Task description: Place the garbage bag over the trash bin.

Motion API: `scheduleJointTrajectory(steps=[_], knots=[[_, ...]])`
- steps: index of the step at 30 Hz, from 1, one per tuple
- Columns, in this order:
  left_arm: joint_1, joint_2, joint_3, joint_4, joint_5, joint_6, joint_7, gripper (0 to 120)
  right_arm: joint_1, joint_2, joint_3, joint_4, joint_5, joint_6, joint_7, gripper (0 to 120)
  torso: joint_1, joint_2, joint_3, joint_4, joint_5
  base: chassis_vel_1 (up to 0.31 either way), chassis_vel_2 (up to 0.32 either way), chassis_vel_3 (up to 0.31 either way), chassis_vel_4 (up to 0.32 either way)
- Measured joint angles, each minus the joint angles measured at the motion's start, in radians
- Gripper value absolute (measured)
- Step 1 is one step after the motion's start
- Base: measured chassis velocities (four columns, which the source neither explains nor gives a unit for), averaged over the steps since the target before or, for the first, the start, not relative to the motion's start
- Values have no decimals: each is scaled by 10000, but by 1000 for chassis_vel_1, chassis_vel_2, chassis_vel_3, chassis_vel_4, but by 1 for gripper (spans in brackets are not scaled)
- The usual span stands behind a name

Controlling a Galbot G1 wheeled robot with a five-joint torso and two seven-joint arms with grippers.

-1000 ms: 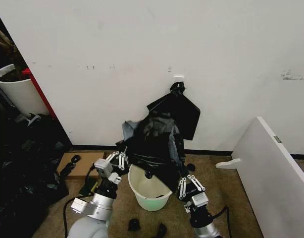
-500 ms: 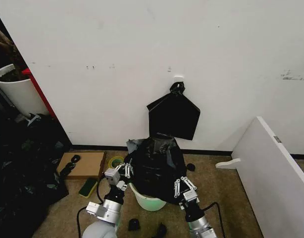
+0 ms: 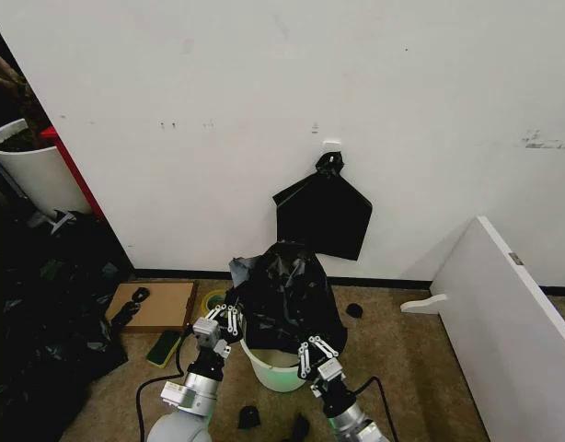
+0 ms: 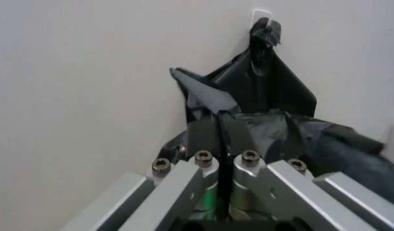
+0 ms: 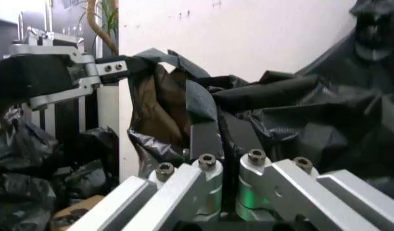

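Change: both grippers have come down and drawn closer together since a second ago, and the garbage bag (image 3: 287, 299) now sits lower, draped over the back of the trash bin (image 3: 279, 369) instead of held up in front of the wall.
Right gripper (image 3: 313, 352): nearest to me, at the bin's front right rim; in its wrist view the two fingers (image 5: 207, 137) are pressed together on a fold of the black film, pinching the bag's edge.
Left gripper (image 3: 224, 318): just beside the bin's left rim, a little higher than the right one; its fingers (image 4: 202, 136) are likewise clamped on the bag's edge, with the film bunching up past the tips.
Garbage bag: glossy black and crumpled, stretched between the two grippers and heaped above the bin's far half; the bin's front mouth is still uncovered.
Trash bin: cream-white, upright on the brown carpet, between the two arms, greenish near its base.
Floor to the left: a green sponge (image 3: 163, 348) and a flat cardboard piece (image 3: 158, 305), near the left arm.
Farther left: a heap of black plastic sheeting (image 3: 39, 313), with a large white pot (image 3: 34, 170) behind it.
Right side: a white board (image 3: 503, 313) leaning low, well apart from the bin.
Wall behind: a flat black bag with a knotted top (image 3: 324, 216) hangs from a hook, above the held bag.
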Motion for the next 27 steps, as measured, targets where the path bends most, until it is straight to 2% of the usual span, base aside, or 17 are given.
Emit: scheduleJointTrajectory(steps=[4,9,16,20,24,27], knots=[[38,-65,50,101,608,43,-16,0,301,150,-79,-351,880,4,-306,0,0,0,0,0,0,0,0,0,0],[231,16,203,259,761,417,49,0,375,150,-180,-468,1549,-167,-385,0,0,0,-1,-1,1,0,0,0,0],[267,35,364,946,722,547,136,0,75,-100,-92,-270,1507,-347,-265,0,-1,0,-1,0,1,0,0,0,0],[329,28,421,1166,672,625,188,0,-431,-553,-22,241,267,-1107,1195,0,-1,0,-1,-2,0,0,0,0,0],[538,157,438,1187,870,729,67,0,-950,-1090,-112,846,-123,-1744,2187,0,-1,0,-1,-3,0,0,0,0,0],[932,355,365,869,1528,1042,-938,0,-1490,-1653,-186,1554,-420,-2395,3084,0,-2,0,-1,-2,1,0,0,0,0]])
